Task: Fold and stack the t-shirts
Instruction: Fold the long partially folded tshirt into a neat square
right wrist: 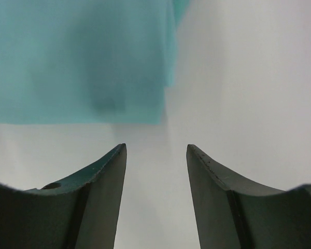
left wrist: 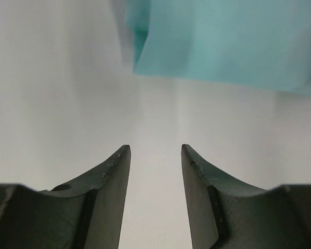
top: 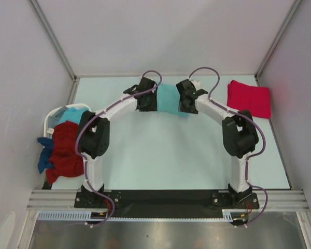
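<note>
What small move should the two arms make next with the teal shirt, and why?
Probably the right gripper should move forward and close on the edge of the light teal t-shirt, to carry it onto the red t-shirt at the far right. It and the left gripper stand open and empty, and the teal one lies folded small between them.

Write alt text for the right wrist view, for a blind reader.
A folded light teal cloth t-shirt lies on the pale table, filling the upper left. Below it the right gripper stands open, its two dark fingers empty and clear of the shirt.
</note>
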Available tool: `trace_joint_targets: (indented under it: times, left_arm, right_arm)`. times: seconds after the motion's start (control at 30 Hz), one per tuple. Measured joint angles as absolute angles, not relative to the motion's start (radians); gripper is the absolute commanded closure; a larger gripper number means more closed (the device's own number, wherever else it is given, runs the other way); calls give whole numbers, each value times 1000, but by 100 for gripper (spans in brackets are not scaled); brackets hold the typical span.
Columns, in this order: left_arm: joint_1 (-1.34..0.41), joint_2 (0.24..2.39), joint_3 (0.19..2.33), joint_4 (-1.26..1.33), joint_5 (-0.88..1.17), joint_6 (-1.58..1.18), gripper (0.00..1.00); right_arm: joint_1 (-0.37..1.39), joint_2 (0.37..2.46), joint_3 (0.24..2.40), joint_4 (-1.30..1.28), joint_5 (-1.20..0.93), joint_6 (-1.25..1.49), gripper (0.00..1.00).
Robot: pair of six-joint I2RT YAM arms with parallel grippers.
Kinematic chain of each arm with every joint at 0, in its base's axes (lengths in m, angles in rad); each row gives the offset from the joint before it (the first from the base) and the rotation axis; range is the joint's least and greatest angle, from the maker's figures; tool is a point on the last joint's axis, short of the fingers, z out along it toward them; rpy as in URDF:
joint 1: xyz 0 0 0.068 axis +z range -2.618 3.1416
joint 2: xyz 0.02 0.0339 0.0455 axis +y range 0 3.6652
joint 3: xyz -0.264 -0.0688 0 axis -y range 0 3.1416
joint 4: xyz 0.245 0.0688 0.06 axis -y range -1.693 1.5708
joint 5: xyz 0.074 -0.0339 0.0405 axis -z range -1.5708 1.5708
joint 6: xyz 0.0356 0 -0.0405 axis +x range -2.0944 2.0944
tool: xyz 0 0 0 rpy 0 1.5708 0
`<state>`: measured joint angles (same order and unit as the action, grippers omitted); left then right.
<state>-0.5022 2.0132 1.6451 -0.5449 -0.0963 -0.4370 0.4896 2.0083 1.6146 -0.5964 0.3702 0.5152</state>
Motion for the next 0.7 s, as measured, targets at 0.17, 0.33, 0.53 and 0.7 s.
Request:
trace_joint_targets:
  times: [0.17, 0.33, 0.53, 0.7]
  left_arm:
    - [-492, 1995, 1540, -522, -103, -437, 51]
    - [-483, 1995, 1577, -498, -107, -436, 51]
    - [-481, 1998, 1661, -489, -110, -436, 51]
    - [-481, 2022, 1702, -487, -110, -437, 52]
  right_arm:
    - [487, 2006, 1510, -594, 385, 530, 45]
    - [477, 2006, 1498, -577, 388, 531, 46]
    - [467, 2006, 1499, -557, 387, 531, 46]
    - [466, 2006, 1513, -555, 385, 531, 46]
